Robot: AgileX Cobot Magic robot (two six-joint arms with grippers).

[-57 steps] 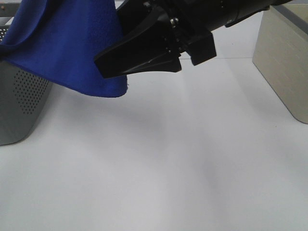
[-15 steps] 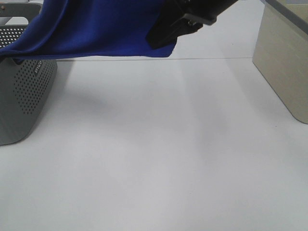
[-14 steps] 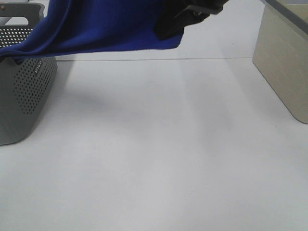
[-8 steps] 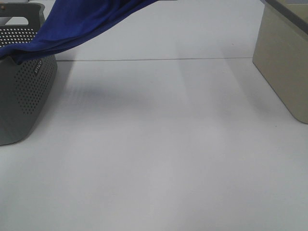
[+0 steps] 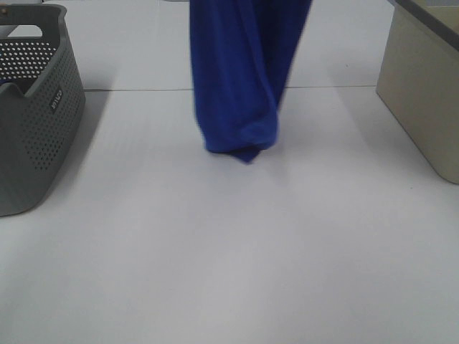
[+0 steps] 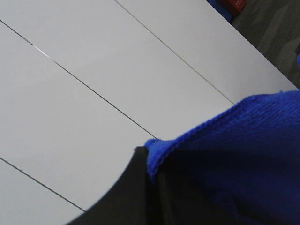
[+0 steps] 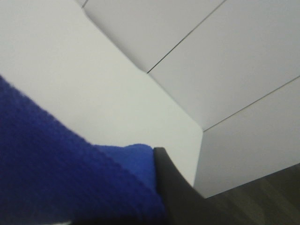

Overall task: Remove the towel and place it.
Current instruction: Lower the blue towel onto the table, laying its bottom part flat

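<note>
table (image 5: 229,272): white top runs under everything. We judge the open stretch in front of the towel is the likely drop spot.
basket (image 5: 36,129): grey, perforated, at the left edge. Half a second ago the towel was draped over its rim; now nothing blue lies on that rim.
towel (image 5: 240,79): hangs as a bunched vertical column over mid-table, well apart from the basket. The low tip is near the surface, but we can't tell if it touches.
bin (image 5: 423,86): beige, far right, unchanged and untouched.
left claw (image 6: 150,161): out of the high view. Its wrist view shows it closed, pinching a towel edge.
right claw (image 7: 157,154): same, clamped on another part of the towel.
change: the towel went from a slanted drape to a free hang.
meaning: the removal part looks done to us, and placing is left. We'd lower, then release.
risk: it's bunched, so it may land in a heap.
</note>
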